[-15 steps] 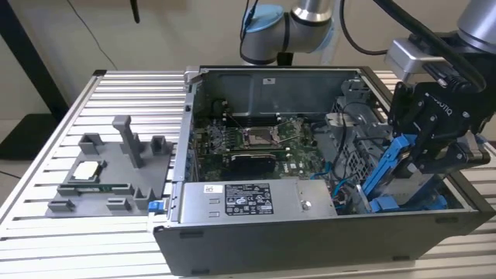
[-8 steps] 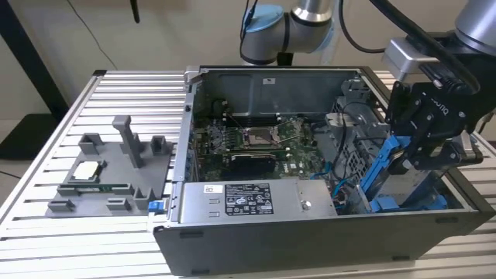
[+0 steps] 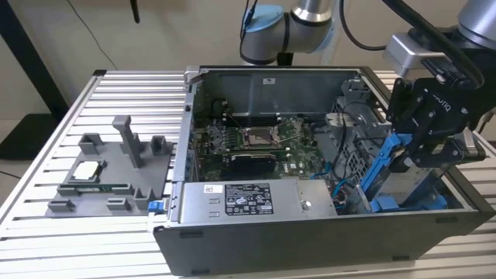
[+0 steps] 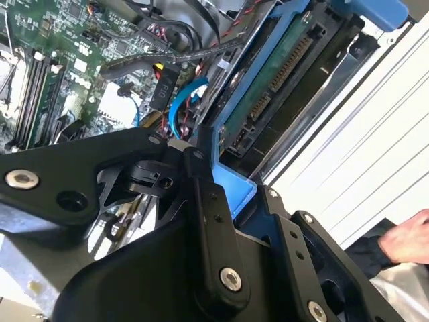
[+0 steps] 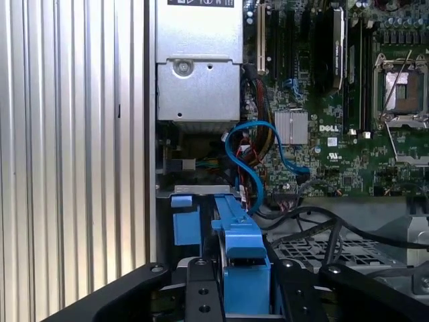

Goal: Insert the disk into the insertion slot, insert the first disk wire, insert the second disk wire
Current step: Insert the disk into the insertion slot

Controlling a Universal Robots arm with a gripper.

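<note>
My gripper (image 3: 419, 160) is shut on the disk (image 3: 400, 185), a silver-grey drive in a blue carrier frame (image 3: 385, 163). I hold it steeply tilted at the exterior view's right end of the open computer case. Its lower end is down in the insertion slot (image 3: 438, 203), the grey bay with blue clips. In both wrist views, black fingers (image 5: 199, 272) clamp the blue carrier (image 5: 239, 243) (image 4: 232, 191). The disk's green board and connector (image 4: 271, 94) face up in the second wrist view. A loose blue wire (image 5: 249, 144) curls beside the bay, not plugged into the disk.
The grey power-supply box (image 3: 250, 200) lies along the case's near wall, next to the bay. The motherboard (image 3: 263, 139) fills the case floor. A grey fixture tray (image 3: 108, 174) with small parts sits on the slatted table at the exterior view's left. A person's hand (image 4: 407, 238) is outside the case.
</note>
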